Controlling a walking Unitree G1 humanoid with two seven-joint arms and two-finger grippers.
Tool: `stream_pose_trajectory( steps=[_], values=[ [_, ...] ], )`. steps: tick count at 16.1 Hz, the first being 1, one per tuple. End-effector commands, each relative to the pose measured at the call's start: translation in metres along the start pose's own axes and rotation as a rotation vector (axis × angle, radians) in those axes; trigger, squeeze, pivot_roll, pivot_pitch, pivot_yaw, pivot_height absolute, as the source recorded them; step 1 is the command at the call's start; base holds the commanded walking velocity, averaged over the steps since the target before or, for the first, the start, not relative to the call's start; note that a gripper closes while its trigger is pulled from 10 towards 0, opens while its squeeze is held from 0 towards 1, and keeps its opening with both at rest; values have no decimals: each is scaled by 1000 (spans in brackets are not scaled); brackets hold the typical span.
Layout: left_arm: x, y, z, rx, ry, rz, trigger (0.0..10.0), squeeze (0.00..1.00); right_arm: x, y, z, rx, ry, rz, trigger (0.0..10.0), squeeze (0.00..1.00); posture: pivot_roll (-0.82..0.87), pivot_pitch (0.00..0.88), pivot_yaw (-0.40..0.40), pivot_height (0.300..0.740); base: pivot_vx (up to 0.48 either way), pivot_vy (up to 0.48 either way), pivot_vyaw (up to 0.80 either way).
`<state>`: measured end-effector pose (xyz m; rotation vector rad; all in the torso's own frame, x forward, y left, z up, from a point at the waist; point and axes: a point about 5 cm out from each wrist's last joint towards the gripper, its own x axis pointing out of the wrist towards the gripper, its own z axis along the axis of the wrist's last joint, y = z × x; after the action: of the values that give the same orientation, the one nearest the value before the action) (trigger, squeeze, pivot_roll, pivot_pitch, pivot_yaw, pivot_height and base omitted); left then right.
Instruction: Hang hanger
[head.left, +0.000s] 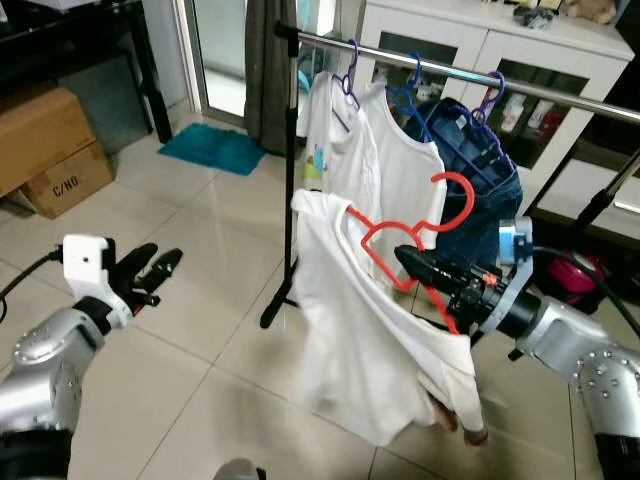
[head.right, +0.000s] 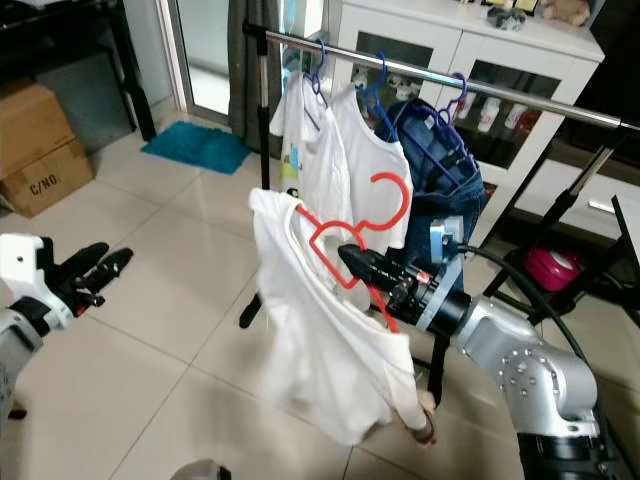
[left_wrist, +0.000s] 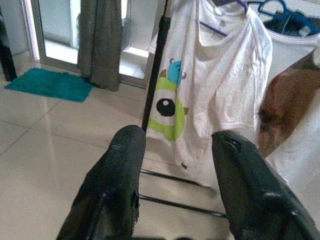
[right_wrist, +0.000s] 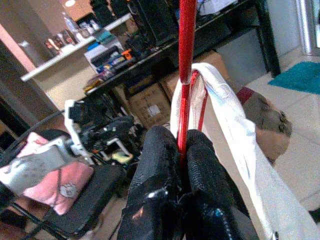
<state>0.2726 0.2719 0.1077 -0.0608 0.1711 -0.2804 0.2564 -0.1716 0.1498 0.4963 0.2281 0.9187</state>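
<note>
Red hanger (head.left: 405, 238) with a white shirt (head.left: 365, 350) draped on it sits in the right gripper (head.left: 412, 262), whose two black fingers are pinched tight on the hanger's wire, as the right wrist view shows with the red rod (right_wrist: 186, 75) squeezed between them. Hanger and shirt are held in front of the rail (head.left: 440, 70) and below it, the red hook (head.left: 458, 200) curling upward but well short of the rail. The shirt hangs down from the hanger toward the tiled floor (head.left: 180, 330), near the rail's black upright pole (head.left: 290, 170).

On the rail itself hang a white shirt with a green one-eyed cartoon figure (left_wrist: 170, 107) on a purple hanger (head.left: 347, 80), a second white shirt (head.left: 405, 180) on a blue hanger (head.left: 408, 95), and blue jeans (head.left: 480, 200) on another purple hanger (head.left: 490, 105).

The left gripper (head.left: 155, 270) is held out well to the left of the rail over the floor, its fingers (left_wrist: 122, 170) spread apart with nothing between them. Beyond the pole lie a teal mat (head.left: 212, 148) and cardboard boxes (head.left: 50, 150); behind the rail stands a white cabinet (head.left: 470, 40).
</note>
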Motion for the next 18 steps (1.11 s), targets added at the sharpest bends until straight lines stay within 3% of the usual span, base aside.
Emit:
stream_pose_trajectory(
  steps=[1,2,3,4,5,6,8,10,11,16,18],
  values=[
    [4,-9,0,19,14,-17,10000,1000,-1,0,0,-24,-1,-18,10000,0,0,0,-53,740,0,0,0],
    [6,-17,0,53,9,0,10000,1000,0,-3,-6,-41,20,-54,10000,0,-6,0,-55,740,0,0,0],
    [8,-28,2,87,-5,4,10000,749,1,-4,-12,-54,35,-98,10000,0,-7,3,-60,740,0,0,0],
    [9,-45,7,107,-43,54,10000,373,5,-7,-22,-99,25,-202,10000,0,-2,7,-63,740,0,0,0],
    [9,-49,10,117,-62,76,10000,247,7,-9,-25,-102,9,-252,10000,0,1,7,-66,740,0,0,0],
    [7,-54,11,156,-71,113,10000,43,10,-11,-29,-106,-19,-345,10000,0,5,17,-75,740,0,0,0],
    [6,-63,9,226,-62,134,10000,59,14,-16,-34,-159,-11,-492,10000,0,-17,30,-75,740,0,0,0],
    [7,-64,7,216,-57,148,10000,59,15,-17,-38,-167,-1,-523,10000,0,-22,32,-73,740,0,0,0],
    [8,-67,0,206,-39,176,10000,67,10,-22,-44,-177,-11,-631,10000,0,-21,36,-73,740,0,0,0],
    [4,-69,6,223,-45,199,10000,71,16,-19,-49,-247,-13,-652,10000,0,-12,56,-85,740,0,-349,0],
    [4,-71,7,177,-61,209,10000,71,16,-18,-51,-250,-10,-656,10000,0,-9,67,-83,740,0,-381,0]
  ],
)
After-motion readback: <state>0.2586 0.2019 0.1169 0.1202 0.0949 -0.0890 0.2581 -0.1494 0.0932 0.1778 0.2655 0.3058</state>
